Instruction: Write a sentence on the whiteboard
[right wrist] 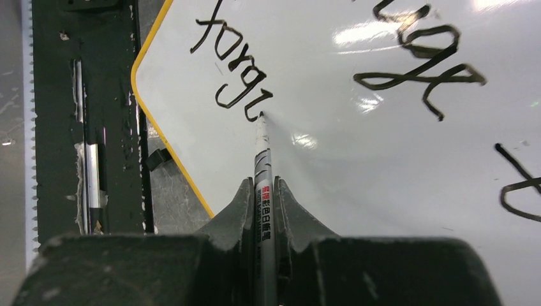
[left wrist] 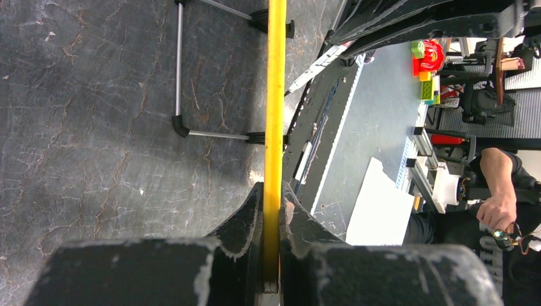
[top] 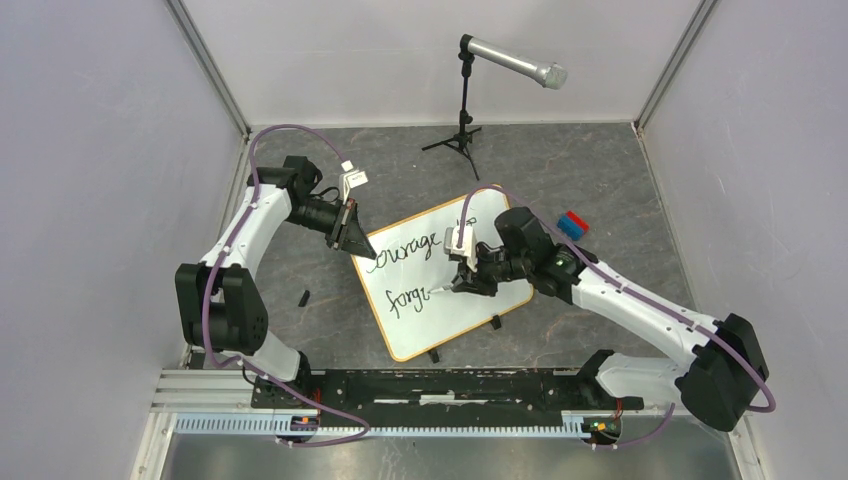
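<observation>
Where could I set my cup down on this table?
Bare tabletop: back right, beyond the blocks toward the wall; back left, between the microphone stand and left arm. Crowded: the middle, where the left gripper clamps the whiteboard and the right gripper holds the marker.

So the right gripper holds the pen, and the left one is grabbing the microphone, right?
Not quite. The left gripper is clamped on the whiteboard rim, not the microphone; the left wrist view shows it. The right gripper does hold the pen.
</observation>
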Robot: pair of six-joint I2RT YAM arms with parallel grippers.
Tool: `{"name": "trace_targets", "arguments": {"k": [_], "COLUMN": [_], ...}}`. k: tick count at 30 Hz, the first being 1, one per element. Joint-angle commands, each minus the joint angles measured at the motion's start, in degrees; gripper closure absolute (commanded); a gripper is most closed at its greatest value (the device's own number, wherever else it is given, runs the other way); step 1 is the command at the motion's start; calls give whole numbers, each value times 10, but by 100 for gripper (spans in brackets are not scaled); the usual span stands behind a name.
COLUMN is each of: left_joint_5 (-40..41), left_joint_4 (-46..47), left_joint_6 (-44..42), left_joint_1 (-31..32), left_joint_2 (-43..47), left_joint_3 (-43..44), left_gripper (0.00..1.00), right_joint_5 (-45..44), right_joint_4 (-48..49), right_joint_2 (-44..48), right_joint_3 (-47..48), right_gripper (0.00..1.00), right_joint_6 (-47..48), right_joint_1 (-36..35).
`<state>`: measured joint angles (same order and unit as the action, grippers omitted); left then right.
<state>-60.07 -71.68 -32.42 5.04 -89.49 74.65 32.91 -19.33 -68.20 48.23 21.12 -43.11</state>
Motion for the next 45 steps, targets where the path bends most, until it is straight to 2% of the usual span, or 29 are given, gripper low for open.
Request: {"name": "trace_targets", "arguments": {"k": [1, 25, 31, 45], "left_joint_5": [41, 44, 45, 48], "left_joint_4": [-1, -1, -1, 0], "left_joint_6": [-8, -9, -8, -9], "left_joint_1": [-3, -3, -3, -3], "left_joint_2": [17, 20, 22, 22], "left_joint_3": [16, 12, 12, 9], "left_gripper": [98, 98, 98, 98], "right_joint_5": [-9, -12, 7, 4], "right_joint_4": [1, 37, 14, 4], "right_joint_2": [13, -28, 3, 40], "right_joint_3": [48, 43, 52, 3], "right_gripper": [100, 100, 100, 100], "right_joint_6": [3, -3, -1, 17], "right_joint_1": [1, -3, -2, 23]}}
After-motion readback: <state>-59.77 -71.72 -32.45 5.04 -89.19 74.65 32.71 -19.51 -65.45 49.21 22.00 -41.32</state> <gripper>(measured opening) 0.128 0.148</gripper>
